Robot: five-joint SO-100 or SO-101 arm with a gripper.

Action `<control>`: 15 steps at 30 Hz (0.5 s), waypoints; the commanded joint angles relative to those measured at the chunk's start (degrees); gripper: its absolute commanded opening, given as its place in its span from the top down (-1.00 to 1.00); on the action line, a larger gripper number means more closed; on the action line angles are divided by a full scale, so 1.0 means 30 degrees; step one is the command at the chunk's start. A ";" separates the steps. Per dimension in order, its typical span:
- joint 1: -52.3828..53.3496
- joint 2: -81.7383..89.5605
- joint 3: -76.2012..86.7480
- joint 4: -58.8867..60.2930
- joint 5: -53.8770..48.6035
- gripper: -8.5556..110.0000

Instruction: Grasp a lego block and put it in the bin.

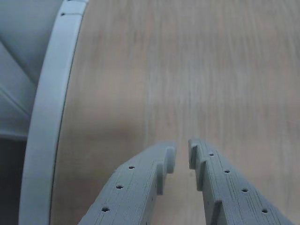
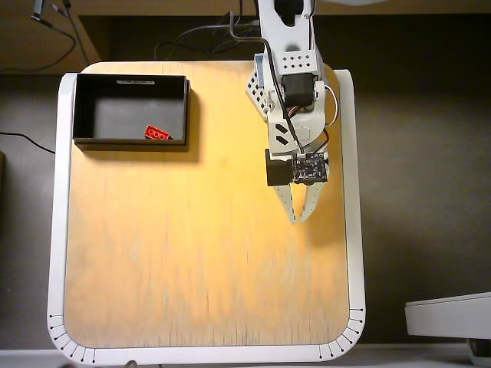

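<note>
In the overhead view the red lego block (image 2: 156, 133) lies on the dark floor of the black bin (image 2: 79, 107), near its front wall at the table's top left. My gripper (image 2: 299, 218) hangs over the bare wood on the right half of the table, far from the bin, fingers pointing toward the front edge. The wrist view shows the two grey fingers (image 1: 154, 180) almost touching, a narrow gap between the tips, and nothing held at the gripper (image 1: 182, 157). Neither block nor bin appears in the wrist view.
The wooden tabletop has a white rounded rim (image 2: 355, 199) (image 1: 47, 122). Cables (image 2: 199, 46) run behind the table near the arm's base. A pale grey object (image 2: 449, 316) sits off the table at the lower right.
</note>
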 commanded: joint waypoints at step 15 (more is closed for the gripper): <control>-0.0703 0.1729 0.3018 0.7646 -0.1934 0.86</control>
